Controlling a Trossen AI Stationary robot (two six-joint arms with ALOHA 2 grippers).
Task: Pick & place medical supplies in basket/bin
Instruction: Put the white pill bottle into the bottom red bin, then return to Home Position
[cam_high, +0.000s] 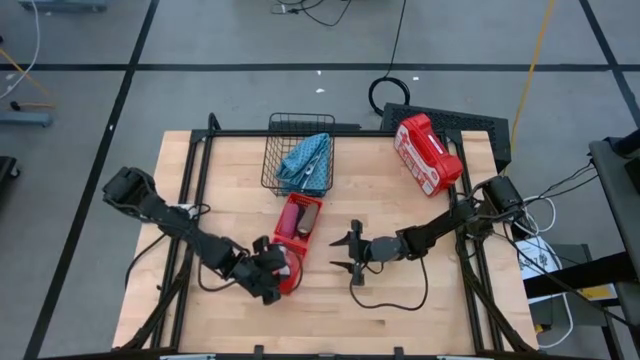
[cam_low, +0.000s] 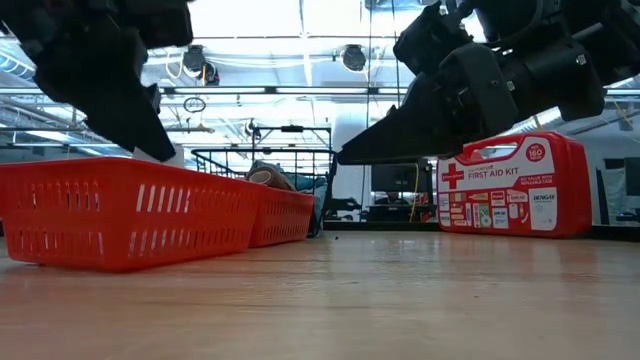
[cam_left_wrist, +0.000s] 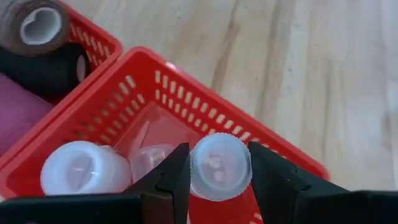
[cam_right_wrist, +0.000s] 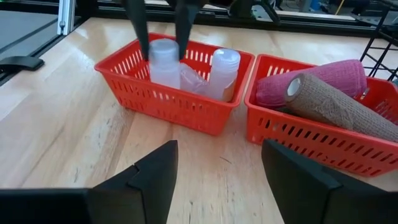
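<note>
My left gripper is over the near red bin and shut on a white vial. One more vial stands in that bin. The second red bin holds brown, black and pink bandage rolls. The light-blue pouch lies in the black wire basket at the far edge. My right gripper is open and empty, to the right of the bins and pointing at them. My left gripper pinches the white vial near its capped top between its two fingers. The fingers come from above, pointing down. The vial is upright with its lower part inside the near red bin; I cannot tell whether it stands on the bin's floor.
The big red and white first-aid case lies at the far right of the table. Bare wood spreads along the near edge and right of the bins. A black frame runs along the table's sides.
</note>
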